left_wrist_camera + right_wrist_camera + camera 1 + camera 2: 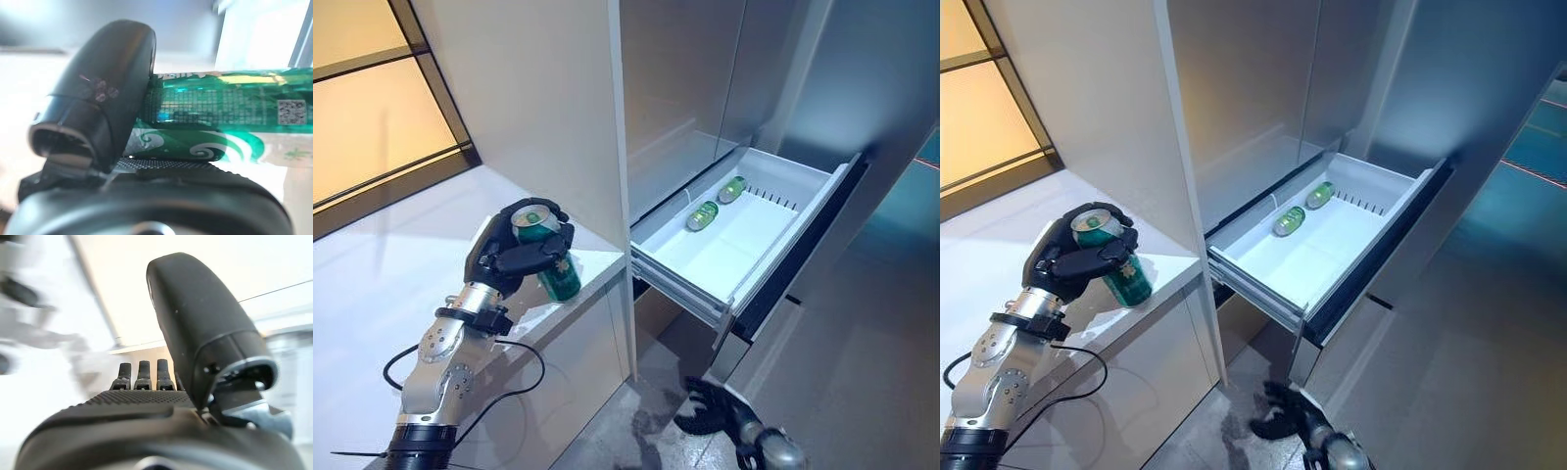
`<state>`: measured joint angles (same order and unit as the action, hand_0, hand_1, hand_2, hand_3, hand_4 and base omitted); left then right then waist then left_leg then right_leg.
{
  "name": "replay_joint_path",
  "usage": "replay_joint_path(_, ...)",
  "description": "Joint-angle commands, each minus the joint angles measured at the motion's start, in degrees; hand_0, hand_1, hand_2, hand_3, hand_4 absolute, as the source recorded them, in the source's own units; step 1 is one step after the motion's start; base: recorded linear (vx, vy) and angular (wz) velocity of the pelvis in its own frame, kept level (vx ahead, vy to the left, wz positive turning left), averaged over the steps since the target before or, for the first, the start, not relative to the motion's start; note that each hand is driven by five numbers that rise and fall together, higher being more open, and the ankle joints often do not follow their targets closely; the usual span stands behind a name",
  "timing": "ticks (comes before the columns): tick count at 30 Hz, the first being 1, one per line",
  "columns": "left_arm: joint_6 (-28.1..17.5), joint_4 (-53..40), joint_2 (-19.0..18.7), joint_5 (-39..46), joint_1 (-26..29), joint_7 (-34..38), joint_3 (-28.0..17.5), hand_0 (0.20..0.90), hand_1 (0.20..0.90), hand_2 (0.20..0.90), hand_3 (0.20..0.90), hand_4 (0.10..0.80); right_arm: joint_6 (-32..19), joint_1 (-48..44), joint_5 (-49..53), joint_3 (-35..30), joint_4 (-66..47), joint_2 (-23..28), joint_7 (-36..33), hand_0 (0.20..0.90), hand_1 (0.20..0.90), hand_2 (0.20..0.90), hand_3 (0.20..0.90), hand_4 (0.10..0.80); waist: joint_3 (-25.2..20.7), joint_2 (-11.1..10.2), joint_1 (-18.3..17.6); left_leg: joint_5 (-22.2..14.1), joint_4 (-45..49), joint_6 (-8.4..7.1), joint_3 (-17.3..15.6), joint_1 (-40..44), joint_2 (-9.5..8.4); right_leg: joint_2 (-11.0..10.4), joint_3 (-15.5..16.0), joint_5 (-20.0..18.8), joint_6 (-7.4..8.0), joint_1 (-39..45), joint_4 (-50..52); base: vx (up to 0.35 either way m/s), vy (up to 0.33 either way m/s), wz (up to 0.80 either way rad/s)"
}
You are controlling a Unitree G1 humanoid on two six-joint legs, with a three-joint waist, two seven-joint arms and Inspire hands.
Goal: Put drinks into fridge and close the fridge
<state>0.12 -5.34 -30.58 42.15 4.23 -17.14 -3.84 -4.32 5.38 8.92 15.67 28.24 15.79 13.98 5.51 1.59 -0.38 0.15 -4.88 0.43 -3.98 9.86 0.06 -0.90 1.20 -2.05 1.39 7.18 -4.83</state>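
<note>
**Two cans in, a third in the left hand, drawer wide open**

The left hand [524,250] has its fingers and thumb wrapped round a green can [551,259], holding it upright just over the white counter [372,284], beside the tall white panel [548,108] that separates the counter from the fridge. The left wrist view confirms it: the thumb lies across the can and the can is pressed against the palm.

Over in the fridge, the white drawer [808,176] is pulled right out. Two green cans lie on their sides in it, toward the back: one [702,215] nearer the middle, another [732,189] just beyond it, close together but apart. The rest of the drawer floor is bare, so there's plenty of room.

The right hand [715,409] hangs low near the floor, below the drawer, fingers straight and spread, holding nothing.

By my reckoning the job is well underway. Still to do: carry this can round the panel, set it in the drawer, then push the drawer shut.
</note>
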Motion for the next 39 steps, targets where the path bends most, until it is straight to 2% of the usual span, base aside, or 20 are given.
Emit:
replay_joint_path(1, -10.9, -7.3, -1.0, 5.3, 5.1, -5.2, -0.6, 0.300, 0.300, 0.300, 0.200, 0.100, -2.8, -3.3, 3.8, 0.1, -12.2, 0.5, 7.7, 0.900, 0.900, 0.900, 0.900, 0.800, -2.5, 0.7, -1.7, -3.8, 1.0, 1.51, 1.0, -0.1, -2.41, 1.9, 2.1, 7.6, 2.07, -0.5, 6.5, -0.005, 0.002, -0.05)
replay_joint_path(5, -15.2, -7.7, -1.2, 3.9, 3.8, -6.8, 0.7, 0.300, 0.300, 0.300, 0.200, 0.100, -0.7, -4.4, 9.0, -0.3, -26.1, 3.2, 14.3, 0.900, 0.900, 0.900, 0.900, 0.800, -2.7, 0.7, -2.2, -3.5, 0.9, 1.59, 1.0, -0.1, -2.35, 2.0, 1.6, 7.5, 2.14, -0.7, 6.6, 0.000, 0.001, -0.02)
replay_joint_path(10, -17.3, -8.8, -1.4, 3.6, 4.4, -7.5, 3.0, 0.300, 0.300, 0.300, 0.200, 0.100, 1.3, -8.5, 15.4, -1.4, -38.1, 6.4, 17.2, 0.900, 0.900, 0.900, 0.900, 0.800, -3.0, 0.6, -2.1, -3.3, 0.9, 1.76, 1.2, -0.4, -2.45, 1.9, 1.3, 7.3, 2.16, -1.0, 6.7, 0.001, 0.001, -0.01)
replay_joint_path(12, -17.0, -9.7, -1.1, 4.4, 5.2, -8.4, 4.0, 0.300, 0.300, 0.300, 0.200, 0.100, 2.8, -10.8, 19.9, -1.8, -42.3, 7.1, 19.7, 0.900, 0.900, 0.900, 0.900, 0.800, -3.3, 0.4, -1.9, -3.3, 0.9, 1.91, 1.4, -0.5, -2.57, 1.9, 1.1, 7.2, 2.17, -1.2, 6.6, 0.000, 0.000, 0.00)
replay_joint_path(17, -15.9, -10.8, -0.7, 4.5, 6.3, -9.6, 5.4, 0.300, 0.300, 0.300, 0.200, 0.100, 5.7, -12.9, 23.5, -1.8, -46.4, 7.4, 22.4, 0.900, 0.900, 0.900, 0.900, 0.800, -3.5, 0.1, -1.7, -2.9, 1.3, 1.89, 1.5, -1.3, -2.68, 1.8, 1.1, 6.4, 2.13, -1.8, 6.6, 0.006, -0.002, 0.00)
replay_joint_path(21, -14.4, -11.6, -1.0, 4.7, 9.0, -10.0, 8.7, 0.300, 0.300, 0.300, 0.200, 0.100, 9.3, -15.9, 26.5, 0.4, -48.3, 8.5, 25.7, 0.900, 0.900, 0.900, 0.900, 0.800, -3.5, -0.4, -1.5, -2.9, 1.5, 1.93, 1.9, -1.6, -2.95, 1.7, 1.3, 6.1, 2.04, -1.9, 6.5, -0.010, -0.007, 0.00)
replay_joint_path(31, -11.6, -11.3, -0.6, 5.3, 12.0, -11.3, 14.5, 0.300, 0.300, 0.300, 0.200, 0.100, 10.8, -19.7, 28.3, 4.8, -48.0, 9.4, 26.1, 0.900, 0.900, 0.900, 0.900, 0.800, -3.2, -1.0, -1.3, -3.3, 1.5, 1.93, 2.5, -1.2, -3.22, 1.5, 1.8, 6.1, 2.09, -1.5, 6.5, 0.003, -0.001, 0.00)
replay_joint_path(35, -11.8, -10.8, 0.1, 5.6, 13.0, -11.9, 17.1, 0.300, 0.300, 0.300, 0.200, 0.100, 10.9, -20.7, 30.2, 6.1, -46.7, 9.0, 19.1, 0.900, 0.900, 0.900, 0.900, 0.800, -3.0, -1.1, -1.3, -3.3, 1.8, 1.88, 2.5, -1.2, -3.27, 1.5, 1.9, 6.0, 2.03, -1.5, 6.5, 0.000, 0.000, 0.00)
replay_joint_path(39, -13.8, -10.9, 1.1, 4.3, 12.7, -11.0, 17.8, 0.300, 0.300, 0.300, 0.200, 0.100, 11.2, -20.0, 33.7, 5.9, -45.5, 7.6, 14.7, 0.900, 0.900, 0.900, 0.900, 0.800, -3.1, -0.9, -1.6, -3.4, 1.7, 1.96, 2.6, -1.2, -3.31, 1.6, 1.7, 6.0, 1.97, -1.6, 6.5, 0.000, 0.000, 0.00)
